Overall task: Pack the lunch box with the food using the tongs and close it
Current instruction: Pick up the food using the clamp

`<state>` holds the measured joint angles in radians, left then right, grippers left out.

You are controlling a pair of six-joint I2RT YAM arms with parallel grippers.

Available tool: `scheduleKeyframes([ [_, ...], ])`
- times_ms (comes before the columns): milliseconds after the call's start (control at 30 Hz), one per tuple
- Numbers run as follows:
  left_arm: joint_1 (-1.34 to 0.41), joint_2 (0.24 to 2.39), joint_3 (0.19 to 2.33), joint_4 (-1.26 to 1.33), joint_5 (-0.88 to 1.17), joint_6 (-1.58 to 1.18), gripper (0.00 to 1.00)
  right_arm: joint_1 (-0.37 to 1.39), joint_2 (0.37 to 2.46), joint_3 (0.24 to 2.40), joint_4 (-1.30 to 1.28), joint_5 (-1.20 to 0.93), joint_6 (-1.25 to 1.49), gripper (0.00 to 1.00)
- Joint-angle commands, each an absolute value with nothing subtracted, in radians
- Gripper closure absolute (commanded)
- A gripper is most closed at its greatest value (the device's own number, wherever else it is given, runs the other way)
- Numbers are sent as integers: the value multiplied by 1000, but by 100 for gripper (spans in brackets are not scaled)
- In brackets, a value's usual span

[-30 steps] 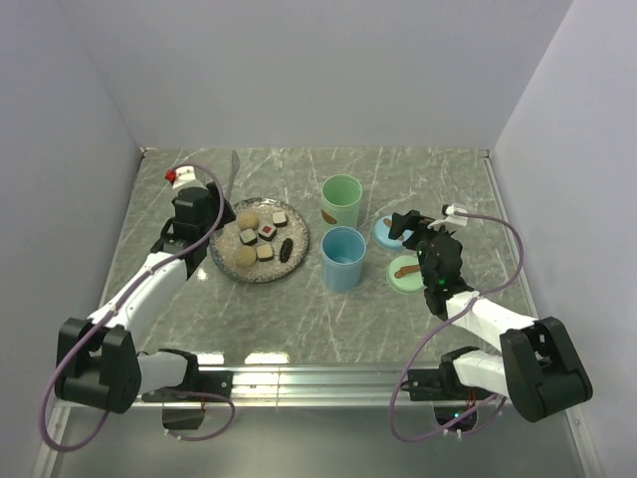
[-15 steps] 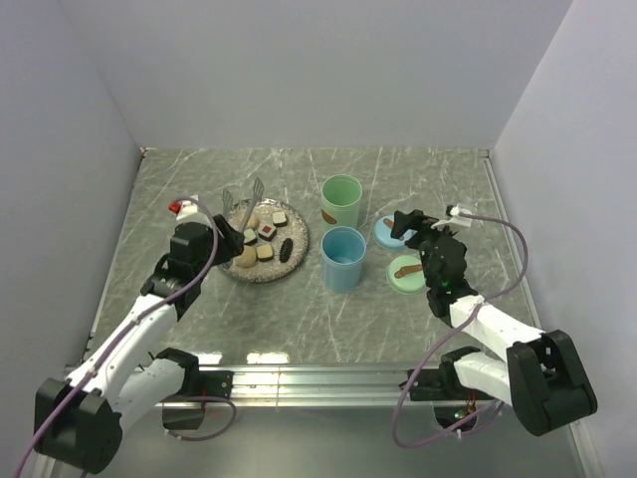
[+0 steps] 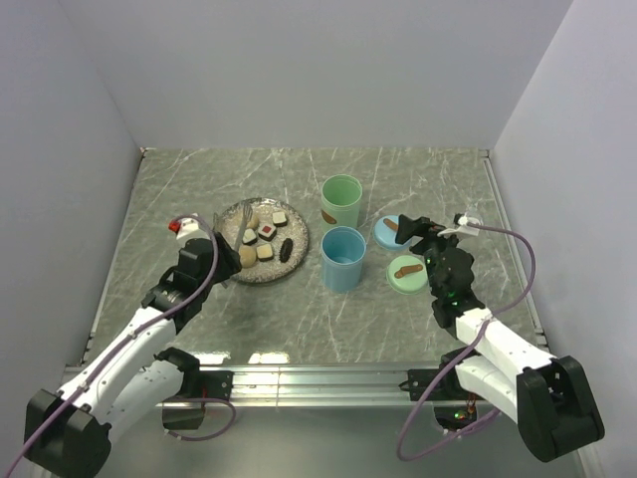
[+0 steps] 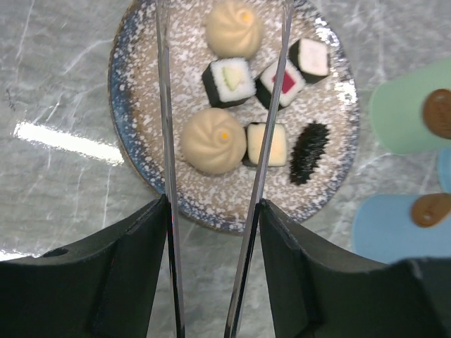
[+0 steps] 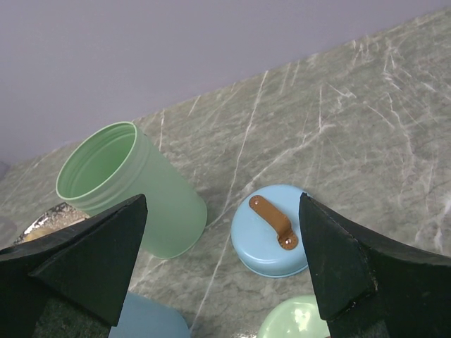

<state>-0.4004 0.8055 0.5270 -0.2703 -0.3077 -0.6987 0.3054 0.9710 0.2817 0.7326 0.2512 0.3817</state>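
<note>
My left gripper (image 4: 213, 211) is shut on the silver tongs (image 4: 163, 105). Their two arms spread forward over the speckled plate (image 4: 134, 162). The food lies on that plate: two beige balls (image 4: 213, 139), several dark-and-white cubes (image 4: 229, 79), one of them red-topped (image 4: 282, 83), and a dark oblong piece (image 4: 309, 144). Both balls and a cube sit between the tong arms, untouched. The lunch box stands open as a green container (image 3: 341, 199) and a blue container (image 3: 343, 257). My right gripper (image 5: 222, 204) hovers open above the blue lid (image 5: 271, 232), holding nothing.
A green lid (image 3: 406, 271) with a brown handle lies next to the blue lid (image 3: 388, 233), right of the containers. White walls close in the marble table (image 3: 299, 319) at the back and on both sides. The arm bases sit along the near rail.
My left arm has drawn back toward the near-left with the tongs, which now point over the plate instead of past its far edge. The right arm has shifted slightly back.
</note>
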Motion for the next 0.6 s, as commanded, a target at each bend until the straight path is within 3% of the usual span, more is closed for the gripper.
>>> scheduleKeyframes([
  [0,-425,841,528,-245,-382,-729,41,311,936,270,739,265,384,5],
  [567,-477,945,538,-172,-387,-719,42,313,962,273,750,264,385,5],
])
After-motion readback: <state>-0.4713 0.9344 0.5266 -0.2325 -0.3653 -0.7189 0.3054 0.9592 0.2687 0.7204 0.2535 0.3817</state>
